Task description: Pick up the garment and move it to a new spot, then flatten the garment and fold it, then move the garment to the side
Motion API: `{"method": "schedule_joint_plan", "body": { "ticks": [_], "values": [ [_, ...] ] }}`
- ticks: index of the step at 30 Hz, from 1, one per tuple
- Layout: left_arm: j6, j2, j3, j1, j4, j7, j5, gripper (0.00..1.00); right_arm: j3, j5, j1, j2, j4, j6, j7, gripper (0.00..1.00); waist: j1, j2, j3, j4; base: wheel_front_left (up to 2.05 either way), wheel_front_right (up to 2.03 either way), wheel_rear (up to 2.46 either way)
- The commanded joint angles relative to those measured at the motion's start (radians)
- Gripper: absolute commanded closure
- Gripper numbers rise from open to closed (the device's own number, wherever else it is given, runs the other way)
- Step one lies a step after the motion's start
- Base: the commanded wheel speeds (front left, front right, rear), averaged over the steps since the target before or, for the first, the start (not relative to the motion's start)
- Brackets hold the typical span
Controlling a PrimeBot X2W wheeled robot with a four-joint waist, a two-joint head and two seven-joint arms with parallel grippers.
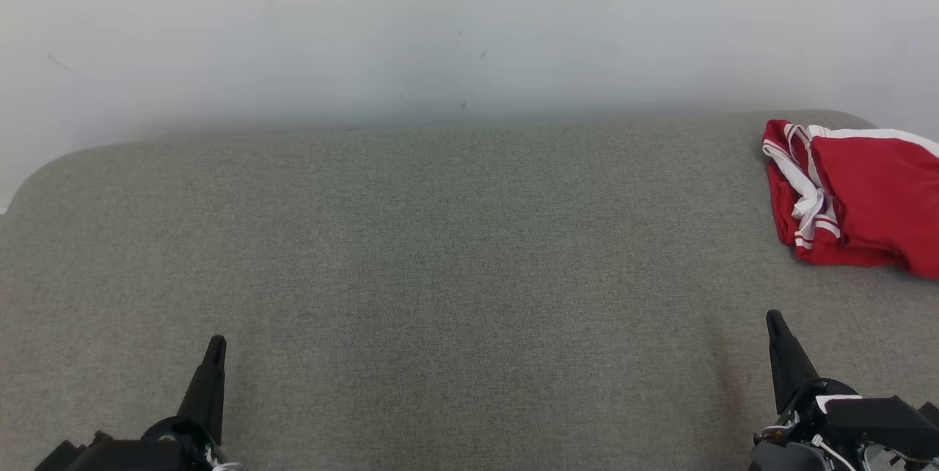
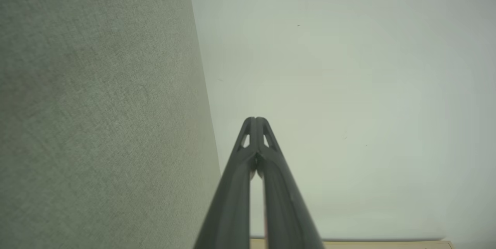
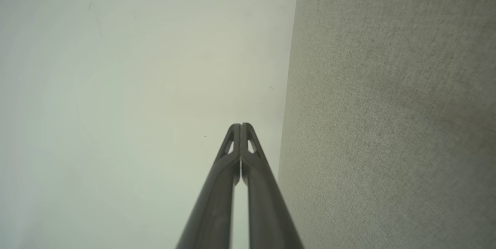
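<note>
1. My left hand and right hand hover over the near edge of the grey bench, fingers pressed together, holding nothing.
2. The red garment lies at the bench's far right, well apart from both.
3. It looks layered, so I judge it folded and set aside, with little left to do.
</note>
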Motion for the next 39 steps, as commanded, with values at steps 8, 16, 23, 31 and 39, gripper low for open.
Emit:
{"method": "schedule_joint_plan", "body": {
  "ticks": [8,16,23,31,39],
  "values": [
    [0.001,0.006,0.000,-0.012,0.002,0.003,-0.004,1.00,-0.002,0.002,-0.006,0.002,0.001,0.001,0.003,1.00,0.0000,0.0000,0.000,0.000,0.00,0.00,0.00],
    [0.001,0.006,0.000,-0.012,0.002,0.003,-0.004,1.00,-0.002,0.002,-0.006,0.002,0.000,0.001,0.003,1.00,0.0000,0.0000,0.000,0.000,0.00,0.00,0.00],
    [0.001,0.006,0.000,-0.012,0.002,0.003,-0.004,1.00,-0.002,0.002,-0.006,0.002,0.001,0.001,0.003,1.00,0.0000,0.0000,0.000,0.000,0.00,0.00,0.00],
    [0.001,0.006,0.000,-0.012,0.002,0.003,-0.004,1.00,-0.002,0.002,-0.006,0.002,0.000,0.001,0.003,1.00,0.0000,0.0000,0.000,0.000,0.00,0.00,0.00],
    [0.001,0.006,0.000,-0.012,0.002,0.003,-0.004,1.00,-0.002,0.002,-0.006,0.002,0.001,0.001,0.003,1.00,0.0000,0.0000,0.000,0.000,0.00,0.00,0.00]
  ]
}}
